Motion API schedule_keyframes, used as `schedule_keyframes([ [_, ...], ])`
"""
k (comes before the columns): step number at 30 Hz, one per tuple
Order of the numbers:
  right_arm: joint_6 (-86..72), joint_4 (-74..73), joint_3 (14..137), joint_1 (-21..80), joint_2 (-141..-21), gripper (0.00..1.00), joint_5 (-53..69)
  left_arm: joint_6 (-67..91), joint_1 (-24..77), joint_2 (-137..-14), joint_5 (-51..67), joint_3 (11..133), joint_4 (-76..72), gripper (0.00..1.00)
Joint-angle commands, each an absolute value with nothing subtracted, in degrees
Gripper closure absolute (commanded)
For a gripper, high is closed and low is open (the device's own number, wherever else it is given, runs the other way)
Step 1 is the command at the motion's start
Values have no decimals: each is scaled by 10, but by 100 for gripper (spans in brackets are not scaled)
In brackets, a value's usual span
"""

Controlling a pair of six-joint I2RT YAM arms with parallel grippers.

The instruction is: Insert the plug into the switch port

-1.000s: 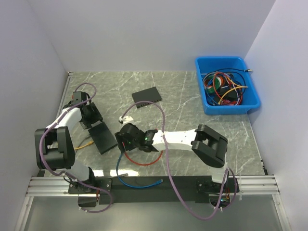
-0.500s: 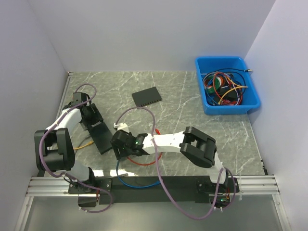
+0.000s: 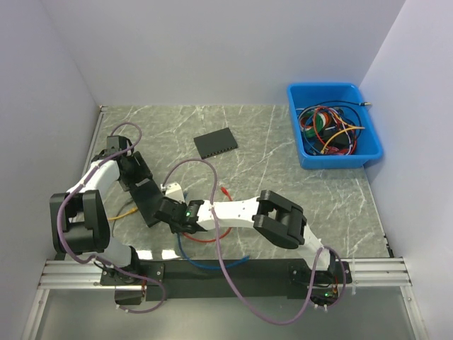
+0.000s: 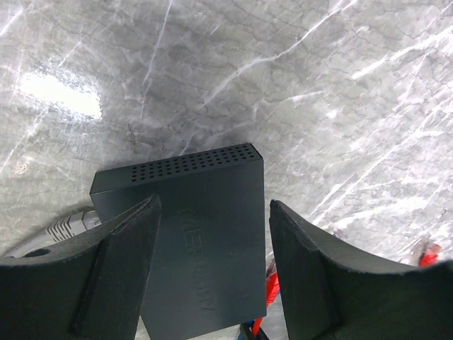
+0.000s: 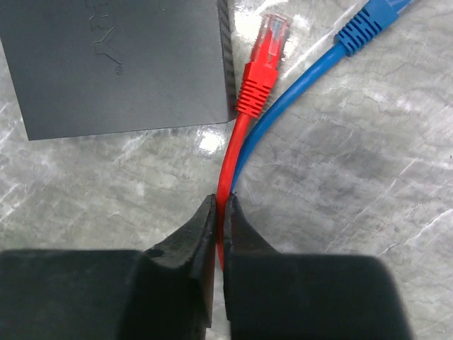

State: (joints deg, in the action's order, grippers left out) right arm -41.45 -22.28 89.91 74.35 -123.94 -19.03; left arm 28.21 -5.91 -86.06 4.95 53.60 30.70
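Observation:
The black switch [image 3: 150,202] lies at the left of the table. My left gripper [image 3: 138,183] sits over its far end, its fingers [image 4: 311,269] standing on either side of the switch [image 4: 195,227] but not closed on it. My right gripper [image 5: 221,203] is shut on the red cable [image 5: 228,166], a short way behind the red plug [image 5: 258,78]. The plug's clear tip lies beside the right edge of the switch [image 5: 120,64], pointing along that edge. In the top view my right gripper [image 3: 170,211] is against the switch's right side and hides the plug.
A blue cable with its plug [image 5: 364,28] runs right beside the red one. The red cable loops on the table [image 3: 207,239]; its other end [image 3: 225,190] lies behind my right arm. A grey plug [image 4: 67,227] shows at the switch's left. A second black box [image 3: 216,142] and a blue bin [image 3: 333,88] of cables stand further back.
My right arm has swung left to the switch's right side and its jaws have closed on the red cable. The left arm and the switch have hardly moved.

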Motion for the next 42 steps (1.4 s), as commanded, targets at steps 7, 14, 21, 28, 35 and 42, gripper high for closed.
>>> schedule_keyframes([
  [7, -418, -221, 840, 749, -1188, 100, -216, 285, -58, -839, 54, 530, 303, 30],
  [14, -391, -251, 799, 729, -1070, 100, -276, 283, -58, -839, 52, 530, 303, 29],
  [21, -378, -165, 587, 614, -934, 100, -225, 279, -58, -829, 52, 531, 301, 30],
  [28, -328, -157, 526, 518, -919, 100, -215, 281, -36, -776, 54, 522, 287, 31],
  [35, -317, -168, 515, 468, -941, 32, -195, 292, -4, -764, 43, 539, 294, 30],
  [42, -287, -221, 591, 468, -915, 20, -233, 304, 41, -819, 59, 642, 294, 30],
])
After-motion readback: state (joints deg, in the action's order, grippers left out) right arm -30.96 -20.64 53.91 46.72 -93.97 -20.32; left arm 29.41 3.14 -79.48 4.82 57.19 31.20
